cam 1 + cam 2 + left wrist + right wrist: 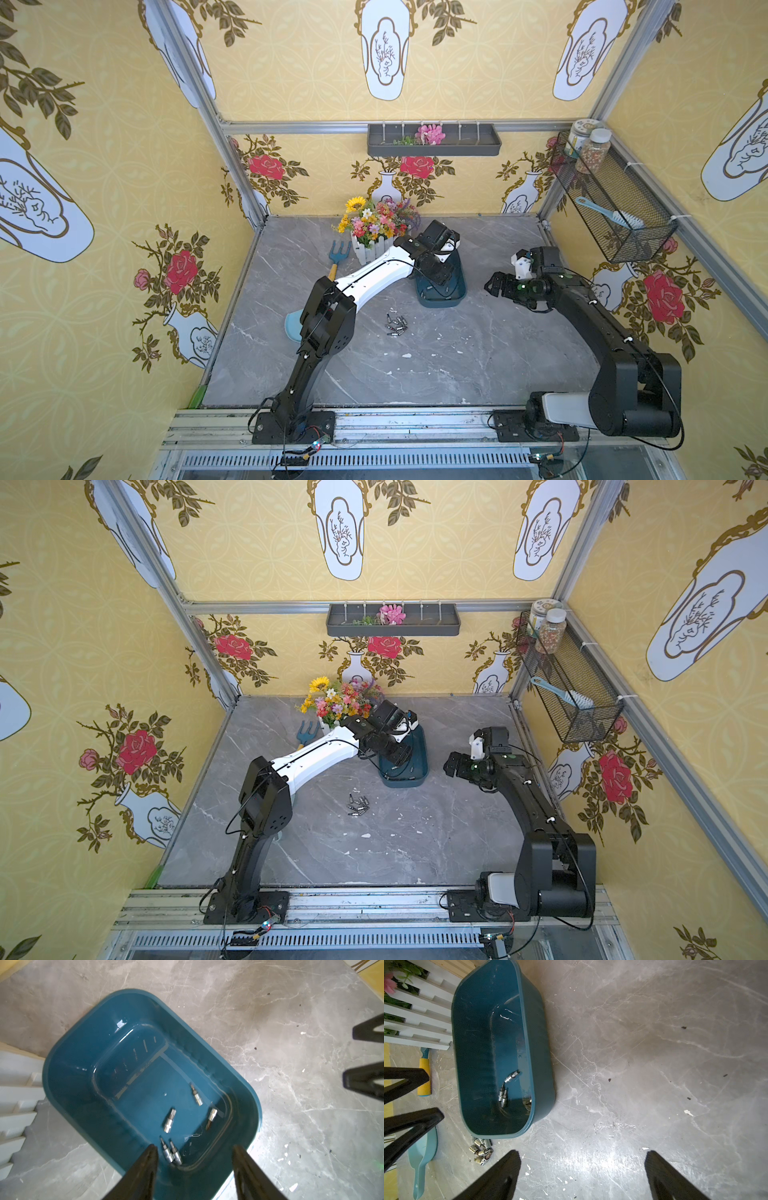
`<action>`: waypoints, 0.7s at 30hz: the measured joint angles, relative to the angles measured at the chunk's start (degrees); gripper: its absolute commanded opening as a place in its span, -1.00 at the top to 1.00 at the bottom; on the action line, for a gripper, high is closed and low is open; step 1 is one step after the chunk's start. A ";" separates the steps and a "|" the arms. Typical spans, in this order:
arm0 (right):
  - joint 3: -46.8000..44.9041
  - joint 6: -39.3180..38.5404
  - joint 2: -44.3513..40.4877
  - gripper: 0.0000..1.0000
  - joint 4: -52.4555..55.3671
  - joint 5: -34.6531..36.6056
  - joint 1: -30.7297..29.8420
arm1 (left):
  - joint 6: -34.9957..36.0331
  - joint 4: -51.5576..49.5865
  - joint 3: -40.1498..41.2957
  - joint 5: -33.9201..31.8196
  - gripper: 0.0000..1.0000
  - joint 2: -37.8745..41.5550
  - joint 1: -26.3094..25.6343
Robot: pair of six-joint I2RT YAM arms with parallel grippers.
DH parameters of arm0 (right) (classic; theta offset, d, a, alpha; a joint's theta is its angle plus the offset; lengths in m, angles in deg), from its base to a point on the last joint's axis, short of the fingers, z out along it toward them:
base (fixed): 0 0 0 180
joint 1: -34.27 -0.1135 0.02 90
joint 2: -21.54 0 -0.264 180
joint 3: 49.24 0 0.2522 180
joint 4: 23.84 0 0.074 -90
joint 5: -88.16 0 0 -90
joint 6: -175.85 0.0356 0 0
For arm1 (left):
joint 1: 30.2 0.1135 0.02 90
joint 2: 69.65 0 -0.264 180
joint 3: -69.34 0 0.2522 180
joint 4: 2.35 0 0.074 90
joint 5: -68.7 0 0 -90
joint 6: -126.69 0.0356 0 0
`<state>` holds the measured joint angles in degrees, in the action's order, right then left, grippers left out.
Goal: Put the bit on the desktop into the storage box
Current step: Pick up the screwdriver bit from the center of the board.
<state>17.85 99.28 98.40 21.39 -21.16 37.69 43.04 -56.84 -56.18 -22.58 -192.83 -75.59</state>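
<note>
Now, in both top views the left arm (374, 270) reaches over the dark teal oblong plastic storage box (441, 306). The box stands on the grey marble-look desktop (457, 374), near the white fence-shaped flower planter (374, 249). A tight heap of small silvery metal bits (397, 325) lies on the desktop, just beside the near end of the box. The right arm (582, 307) hangs beside the box, apart from it.

In the left wrist view the left gripper (195, 1148) hovers above the box, its jaws apart and nothing between them. Five bits (196, 1095) lie on the box floor, two of them touching; one looks blurred.

In the right wrist view the right gripper (581, 1154) has its jaws wide apart over bare desktop, also empty. The heap is seen close to the box wall, with a pale blue plastic scoop (421, 1157) near it.

I think most of the work is not yet done. The bits in the heap touch each other, so closing on one may push its neighbours away or lift two, and a smooth bit may slip out. A finger coming down near the wall may also knock the light box.
</note>
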 measured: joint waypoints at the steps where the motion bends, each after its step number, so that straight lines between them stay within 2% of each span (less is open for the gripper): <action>1: 0.00 0.00 -0.02 -0.95 0.00 0.00 0.00 | -0.20 0.35 0.92 0.02 -0.40 0.90 0.00; 9: 0.00 -0.20 -1.22 -0.95 -0.02 -0.09 -0.02 | -1.29 6.34 13.55 0.63 -0.60 12.20 1.05; 13: 0.00 -0.20 -2.12 -0.95 -0.17 -0.37 -0.07 | -2.56 11.32 22.97 0.61 -0.69 19.63 2.43; 21: 0.22 -0.13 -2.99 -0.95 -0.09 -2.71 -1.75 | -7.50 20.94 41.66 0.50 -0.72 34.23 8.68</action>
<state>18.06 99.15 95.40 21.30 -23.87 35.94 35.54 -35.90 -14.52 -22.07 -158.60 -66.91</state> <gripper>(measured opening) 0.972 0.855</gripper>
